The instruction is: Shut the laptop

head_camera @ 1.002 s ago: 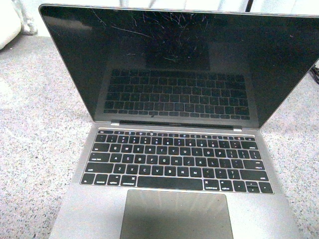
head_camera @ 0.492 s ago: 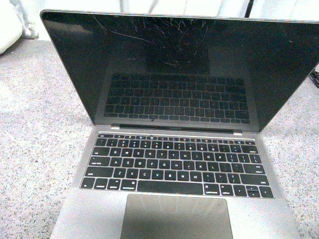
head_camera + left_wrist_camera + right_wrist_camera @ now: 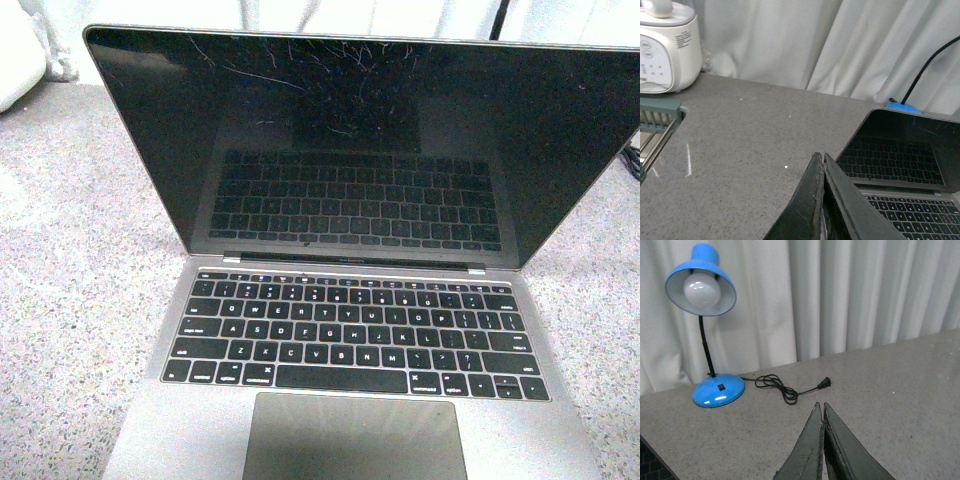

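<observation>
The space-grey laptop (image 3: 350,340) stands open on the speckled grey counter, filling the front view. Its black keys and trackpad face me, and its scratched glossy black screen (image 3: 360,130) leans back. Neither gripper shows in the front view. In the left wrist view my left gripper (image 3: 821,159) is shut and empty, above the counter just beside the laptop's (image 3: 905,175) side edge, apart from it. In the right wrist view my right gripper (image 3: 820,407) is shut and empty over bare counter. A dark corner at that view's lower left edge may be the laptop.
A blue desk lamp (image 3: 707,330) with an unplugged black cord (image 3: 785,387) stands near the white curtain. A white appliance (image 3: 665,47) and a green dish rack (image 3: 657,117) are at the counter's left end. The lamp's black neck rises behind the laptop.
The laptop sits slightly lower in the front view than a second ago, so more of the curtain shows above the screen's top edge. The lid angle looks the same.
</observation>
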{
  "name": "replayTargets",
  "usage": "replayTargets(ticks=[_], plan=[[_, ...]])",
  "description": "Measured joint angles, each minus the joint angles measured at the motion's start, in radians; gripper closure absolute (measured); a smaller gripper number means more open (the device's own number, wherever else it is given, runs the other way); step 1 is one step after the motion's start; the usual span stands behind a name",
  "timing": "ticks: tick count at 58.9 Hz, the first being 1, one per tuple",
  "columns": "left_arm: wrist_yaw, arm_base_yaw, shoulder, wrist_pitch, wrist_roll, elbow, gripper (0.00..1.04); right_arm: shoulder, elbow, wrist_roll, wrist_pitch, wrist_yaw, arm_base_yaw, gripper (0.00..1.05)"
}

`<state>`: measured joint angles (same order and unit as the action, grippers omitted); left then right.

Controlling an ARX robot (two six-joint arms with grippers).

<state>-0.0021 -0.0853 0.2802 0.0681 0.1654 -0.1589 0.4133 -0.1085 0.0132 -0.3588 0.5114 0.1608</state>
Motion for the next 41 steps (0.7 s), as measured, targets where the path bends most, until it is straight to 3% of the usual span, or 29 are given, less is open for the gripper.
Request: replayTargets(ticks=[6,19,41], plan=[[-0.013,-0.051,0.144,0.101,-0.009,-0.052,1.01,0.159,-0.035,0.057,-0.109,-0.145,-0.072,1.03],[-0.051,-0.110,0.437,0.258,-0.034,-0.208,1.01,0.468,-0.147,0.156,-0.270,-0.351,-0.163,1.03],[-0.011,-0.162,0.753,0.332,-0.168,-0.422,1.01,0.790,-0.459,0.277,-0.243,-0.531,-0.205,1.03]])
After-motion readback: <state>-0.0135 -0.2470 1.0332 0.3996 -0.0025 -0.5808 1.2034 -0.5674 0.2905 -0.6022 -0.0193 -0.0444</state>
